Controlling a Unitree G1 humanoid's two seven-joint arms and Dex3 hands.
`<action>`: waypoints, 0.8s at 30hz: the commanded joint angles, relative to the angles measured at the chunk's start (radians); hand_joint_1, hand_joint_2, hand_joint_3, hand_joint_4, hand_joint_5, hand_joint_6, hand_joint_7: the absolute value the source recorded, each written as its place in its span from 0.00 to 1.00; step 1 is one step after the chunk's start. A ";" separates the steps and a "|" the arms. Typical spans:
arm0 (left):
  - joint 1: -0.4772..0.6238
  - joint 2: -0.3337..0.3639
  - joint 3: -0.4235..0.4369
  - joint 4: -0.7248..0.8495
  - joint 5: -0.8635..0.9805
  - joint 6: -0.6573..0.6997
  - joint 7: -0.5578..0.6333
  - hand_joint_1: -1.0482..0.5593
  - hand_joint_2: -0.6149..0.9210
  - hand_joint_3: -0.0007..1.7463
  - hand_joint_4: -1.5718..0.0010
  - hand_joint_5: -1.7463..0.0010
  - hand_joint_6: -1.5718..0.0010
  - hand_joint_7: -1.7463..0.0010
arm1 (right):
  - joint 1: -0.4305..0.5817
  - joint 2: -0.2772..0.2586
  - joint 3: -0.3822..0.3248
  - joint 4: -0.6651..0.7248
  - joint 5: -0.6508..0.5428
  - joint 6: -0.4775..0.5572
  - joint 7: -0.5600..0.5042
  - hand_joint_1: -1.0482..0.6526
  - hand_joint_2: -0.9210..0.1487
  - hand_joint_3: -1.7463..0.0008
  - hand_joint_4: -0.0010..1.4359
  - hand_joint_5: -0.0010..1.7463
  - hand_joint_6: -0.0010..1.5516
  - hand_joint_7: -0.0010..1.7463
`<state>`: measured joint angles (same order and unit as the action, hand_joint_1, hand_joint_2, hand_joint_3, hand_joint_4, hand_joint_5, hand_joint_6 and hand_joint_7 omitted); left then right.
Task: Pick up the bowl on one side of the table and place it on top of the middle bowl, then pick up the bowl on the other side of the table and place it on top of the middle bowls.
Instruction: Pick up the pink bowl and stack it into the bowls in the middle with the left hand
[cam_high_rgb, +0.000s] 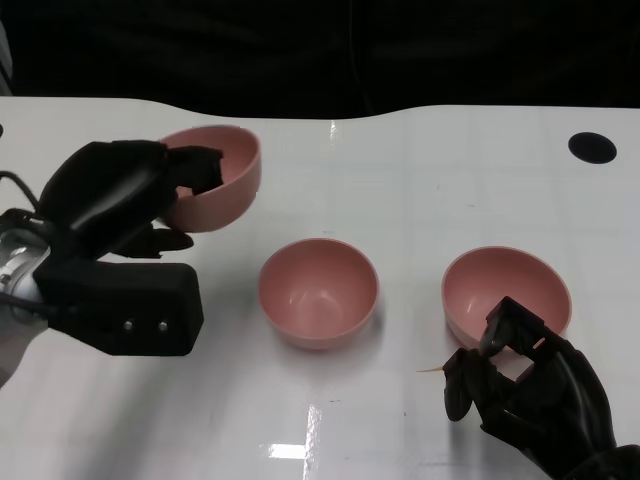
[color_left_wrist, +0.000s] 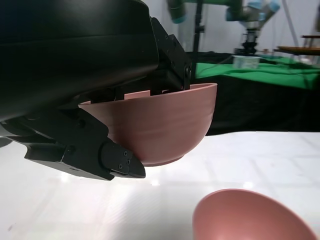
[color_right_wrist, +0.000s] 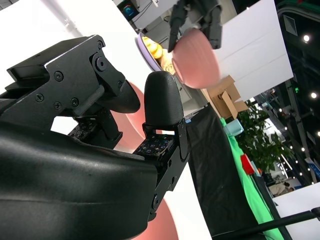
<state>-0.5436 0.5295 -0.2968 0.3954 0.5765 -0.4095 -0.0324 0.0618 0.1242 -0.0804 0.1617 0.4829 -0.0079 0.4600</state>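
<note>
My left hand (cam_high_rgb: 110, 200) grips the left pink bowl (cam_high_rgb: 215, 180) by its near rim, with fingers inside and the thumb under it. The bowl is tilted. In the left wrist view this left bowl (color_left_wrist: 160, 125) hangs above the table, held by the left hand (color_left_wrist: 75, 75). The middle pink bowl (cam_high_rgb: 318, 292) stands upright at the table's centre, and its rim (color_left_wrist: 250, 215) shows below the lifted one. The right pink bowl (cam_high_rgb: 506, 285) stands on the table. My right hand (cam_high_rgb: 530, 390) sits at its near rim, fingers apart, holding nothing.
The white table (cam_high_rgb: 420, 180) ends at a dark far edge. A round black hole (cam_high_rgb: 592, 147) lies at the far right. A thin tan sliver (cam_high_rgb: 430, 371) lies beside the right hand. In the right wrist view, pink of the right bowl (color_right_wrist: 127, 112) shows behind the fingers.
</note>
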 joint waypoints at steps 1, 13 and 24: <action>-0.037 0.011 0.013 -0.029 -0.021 -0.024 -0.041 0.71 0.97 0.15 0.54 0.01 0.53 0.13 | 0.002 -0.002 -0.006 -0.005 -0.003 -0.014 -0.002 0.61 0.38 0.26 0.68 1.00 0.46 0.98; -0.149 -0.091 -0.055 0.030 0.004 -0.111 -0.087 0.66 0.94 0.20 0.52 0.04 0.52 0.15 | 0.006 0.011 0.007 -0.013 -0.027 -0.030 -0.021 0.61 0.38 0.28 0.68 1.00 0.47 0.97; -0.159 -0.155 -0.090 0.138 0.042 -0.175 -0.029 0.67 0.97 0.16 0.53 0.03 0.57 0.09 | 0.011 0.026 0.011 -0.019 -0.042 -0.043 -0.038 0.61 0.38 0.28 0.67 1.00 0.47 0.97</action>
<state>-0.6916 0.3736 -0.3852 0.5175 0.6109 -0.5797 -0.0794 0.0624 0.1519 -0.0652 0.1615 0.4437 -0.0375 0.4290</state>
